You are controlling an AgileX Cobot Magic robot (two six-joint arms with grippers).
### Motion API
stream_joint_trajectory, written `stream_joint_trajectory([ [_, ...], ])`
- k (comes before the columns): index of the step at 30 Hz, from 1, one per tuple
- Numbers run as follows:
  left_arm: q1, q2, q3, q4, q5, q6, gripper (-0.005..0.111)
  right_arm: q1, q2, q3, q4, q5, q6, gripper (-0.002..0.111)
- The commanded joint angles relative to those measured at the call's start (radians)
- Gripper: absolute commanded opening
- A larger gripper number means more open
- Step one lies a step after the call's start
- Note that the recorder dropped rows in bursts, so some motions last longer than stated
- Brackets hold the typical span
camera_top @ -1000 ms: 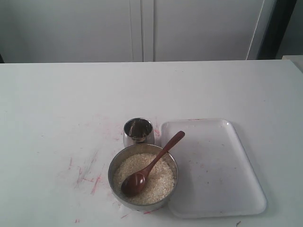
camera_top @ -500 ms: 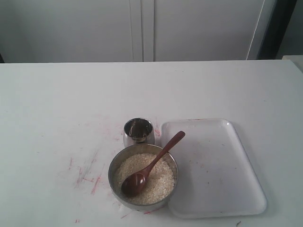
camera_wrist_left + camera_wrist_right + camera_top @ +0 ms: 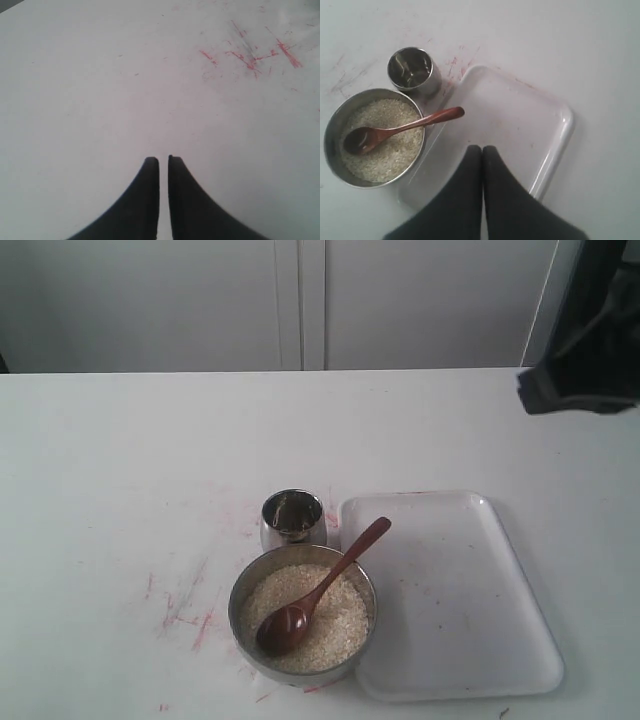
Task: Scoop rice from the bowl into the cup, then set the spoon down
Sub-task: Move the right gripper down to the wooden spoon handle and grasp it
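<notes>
The wide steel bowl [image 3: 240,625] [image 3: 330,130] sits near the table's front, filled with off-white rice [image 3: 335,625] [image 3: 385,155]. A dark wooden spoon [image 3: 320,590] [image 3: 405,127] lies in it, its oval end on the grains and its handle leaning over the rim toward the tray. Just behind the bowl stands the small steel cup [image 3: 292,518] [image 3: 412,70]. My right gripper [image 3: 482,148] is shut, empty, high above the tray; part of its arm [image 3: 585,350] shows at the upper right. My left gripper [image 3: 163,159] hangs over bare table, nearly shut with a thin slit, holding nothing.
A white plastic tray [image 3: 455,590] [image 3: 520,120] lies right of the bowl, touching it. Red scribble marks [image 3: 185,605] [image 3: 250,55] stain the table [image 3: 120,460] left of the bowl. A white cabinet wall stands behind the table.
The right arm has come into the exterior view at the upper right. Bowl, spoon, cup and tray have not moved.
</notes>
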State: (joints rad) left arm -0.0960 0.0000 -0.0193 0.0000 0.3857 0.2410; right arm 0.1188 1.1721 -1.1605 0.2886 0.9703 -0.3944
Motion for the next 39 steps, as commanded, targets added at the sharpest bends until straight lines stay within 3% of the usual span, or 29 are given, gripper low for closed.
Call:
stream_joint_trajectory([
  [1, -0.007, 0.000, 0.009, -0.006, 0.049, -0.006, 0.014, 0.069, 0.157, -0.150, 0.007, 0.041, -0.181, 0.000],
  [9, -0.007, 0.000, 0.009, -0.006, 0.049, -0.006, 0.014, 0.258, 0.329, -0.222, -0.001, 0.054, -0.508, 0.000],
  [19, -0.007, 0.000, 0.009, -0.006, 0.049, -0.006, 0.014, 0.387, 0.504, -0.222, -0.302, 0.018, -0.584, 0.000],
  [22, -0.007, 0.000, 0.009, -0.006, 0.049, -0.006, 0.014, 0.389, 0.546, -0.222, -0.316, 0.022, -0.654, 0.011],
  [27, -0.007, 0.000, 0.009, -0.006, 0.049, -0.006, 0.014, 0.389, 0.585, -0.222, -0.316, 0.046, -0.862, 0.049],
  [39, -0.007, 0.000, 0.009, -0.006, 0.049, -0.006, 0.014, 0.389, 0.679, -0.222, -0.371, 0.049, -0.995, 0.051],
])
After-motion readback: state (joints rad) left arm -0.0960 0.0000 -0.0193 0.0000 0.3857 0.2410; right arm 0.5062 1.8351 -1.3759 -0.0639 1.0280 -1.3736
